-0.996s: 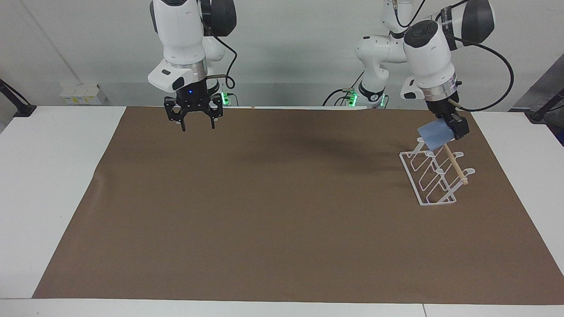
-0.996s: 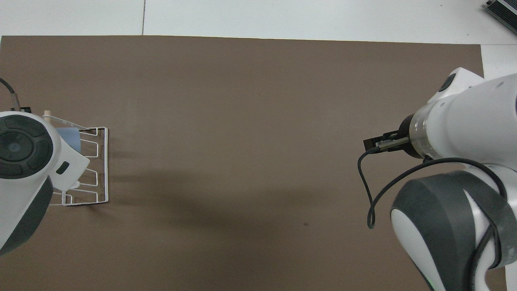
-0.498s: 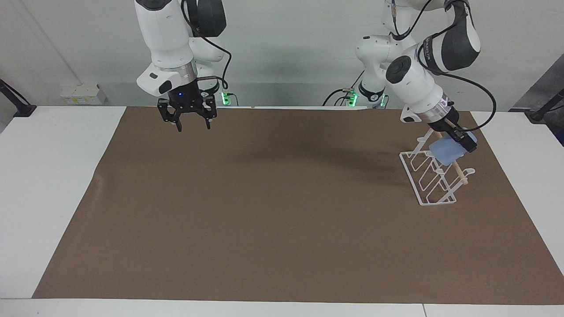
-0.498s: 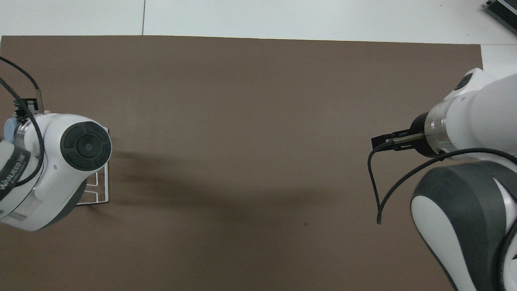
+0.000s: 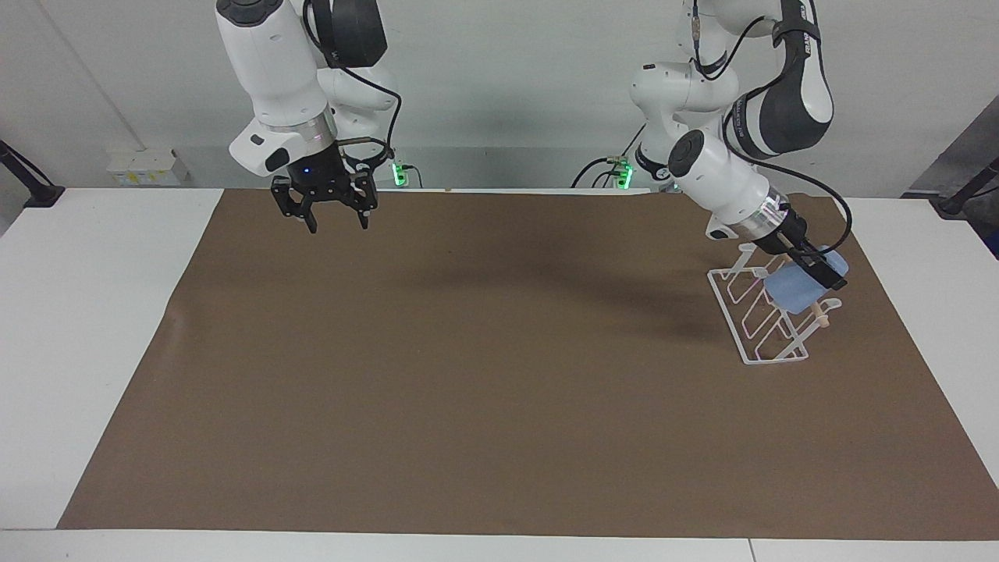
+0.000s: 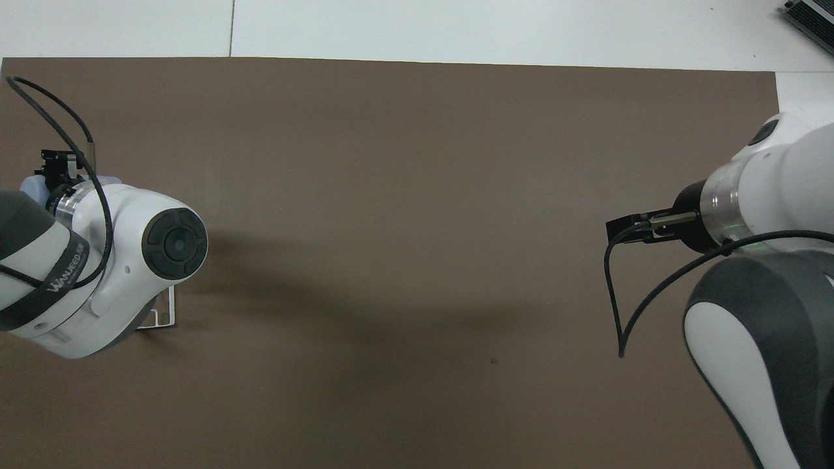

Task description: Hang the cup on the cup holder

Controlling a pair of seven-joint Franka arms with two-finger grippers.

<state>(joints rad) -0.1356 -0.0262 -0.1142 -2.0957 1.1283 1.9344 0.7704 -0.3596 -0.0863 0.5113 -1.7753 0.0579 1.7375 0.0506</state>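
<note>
Brown mat (image 5: 468, 375), one cup (image 5: 794, 287), one cup holder (image 5: 753, 320)

Both arms have glossy white rounded shells with dark grey joint caps and a silver ring at each wrist. A thin black cable loops along each forearm. The black two-finger right hand (image 5: 334, 222) carries a small blue light.

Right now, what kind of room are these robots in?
Probably a robot lab: two arms stand at a white table with a brown mat, and the left gripper holds a blue cup at a small wire rack.
</note>
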